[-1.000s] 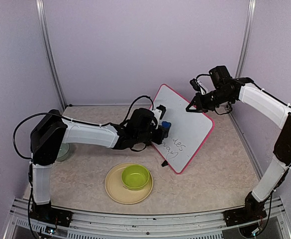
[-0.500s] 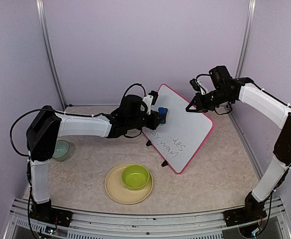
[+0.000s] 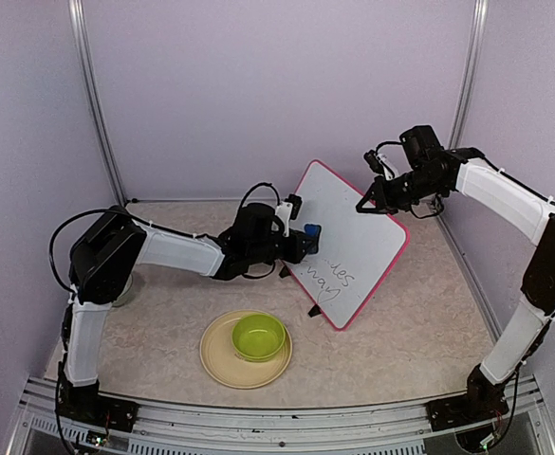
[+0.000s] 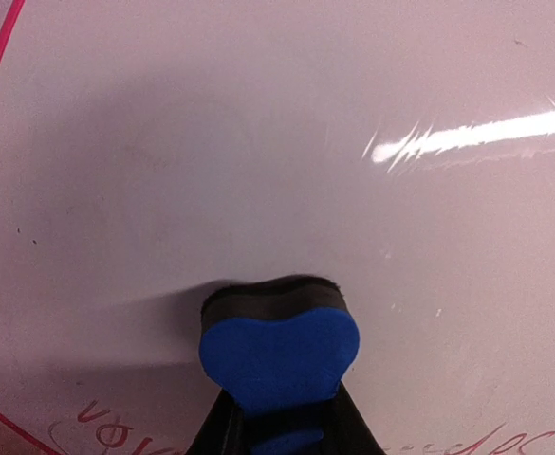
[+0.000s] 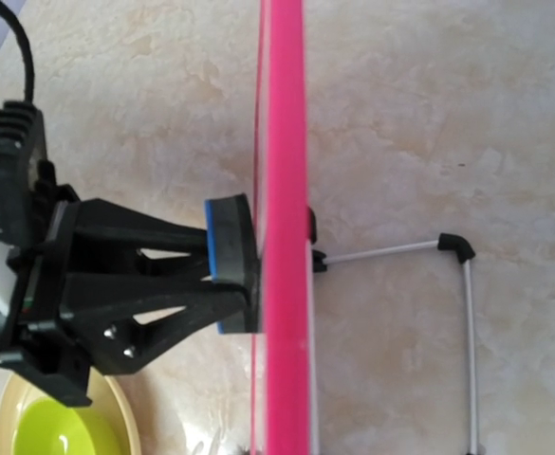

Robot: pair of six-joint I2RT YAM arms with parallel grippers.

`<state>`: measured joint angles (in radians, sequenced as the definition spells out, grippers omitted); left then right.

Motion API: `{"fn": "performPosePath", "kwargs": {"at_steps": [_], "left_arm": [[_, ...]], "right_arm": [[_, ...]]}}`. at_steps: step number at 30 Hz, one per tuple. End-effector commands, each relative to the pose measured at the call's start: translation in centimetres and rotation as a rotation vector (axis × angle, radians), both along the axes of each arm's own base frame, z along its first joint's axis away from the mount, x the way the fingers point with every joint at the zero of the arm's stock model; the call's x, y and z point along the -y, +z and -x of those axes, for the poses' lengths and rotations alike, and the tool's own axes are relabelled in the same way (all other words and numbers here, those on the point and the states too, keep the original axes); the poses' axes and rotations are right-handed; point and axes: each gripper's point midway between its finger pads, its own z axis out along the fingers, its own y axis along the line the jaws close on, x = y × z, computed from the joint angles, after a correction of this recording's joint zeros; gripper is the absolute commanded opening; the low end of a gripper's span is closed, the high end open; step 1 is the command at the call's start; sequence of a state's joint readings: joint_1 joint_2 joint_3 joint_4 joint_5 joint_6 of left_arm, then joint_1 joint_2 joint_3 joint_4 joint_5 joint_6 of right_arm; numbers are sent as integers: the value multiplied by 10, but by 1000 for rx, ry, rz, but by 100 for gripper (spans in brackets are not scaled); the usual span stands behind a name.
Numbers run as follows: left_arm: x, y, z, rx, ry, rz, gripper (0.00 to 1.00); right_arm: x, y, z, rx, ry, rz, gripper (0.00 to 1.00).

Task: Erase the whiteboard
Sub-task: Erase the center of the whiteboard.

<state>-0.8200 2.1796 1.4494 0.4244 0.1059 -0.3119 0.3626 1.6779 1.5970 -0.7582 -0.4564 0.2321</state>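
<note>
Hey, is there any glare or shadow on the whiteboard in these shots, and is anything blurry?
Left wrist: a bright glare streak on the whiteboard, soft shadow left of the eraser. Top external: even light, no glare. Right wrist: sharp, frame edge evenly lit.

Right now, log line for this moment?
left gripper: shut on blue eraser, against whiteboard | right gripper: at board's top edge, grip unclear | handwriting: present, lower part

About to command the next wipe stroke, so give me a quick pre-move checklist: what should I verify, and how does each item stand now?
1. Left gripper gripping blue eraser: ok.
2. Eraser felt against whiteboard: ok.
3. Board clean: not ok, handwriting across its lower part.
4. Right gripper clamped on top edge: cannot tell.
5. Wire stand out behind board: ok.
</note>
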Motion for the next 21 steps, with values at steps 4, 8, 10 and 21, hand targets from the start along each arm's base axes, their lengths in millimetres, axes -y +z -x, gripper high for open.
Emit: {"fn": "performPosePath", "kwargs": {"at_steps": [4,8,10,21], "left_arm": [[-16,-73,24,-132,-6,-85,2],[-18,-78,27,-141,-9,-84,2],[-16,-75,26,-136,-11,-79,1],[10,16,21,-18,-66,42,2]], "right_arm": [[-1,-27,9,3,77,113,0],[-1,-28,9,3,75,113,0],[0,-28,10,1,76,114,0],[-1,-30,10,-3,75,117,0]]}}
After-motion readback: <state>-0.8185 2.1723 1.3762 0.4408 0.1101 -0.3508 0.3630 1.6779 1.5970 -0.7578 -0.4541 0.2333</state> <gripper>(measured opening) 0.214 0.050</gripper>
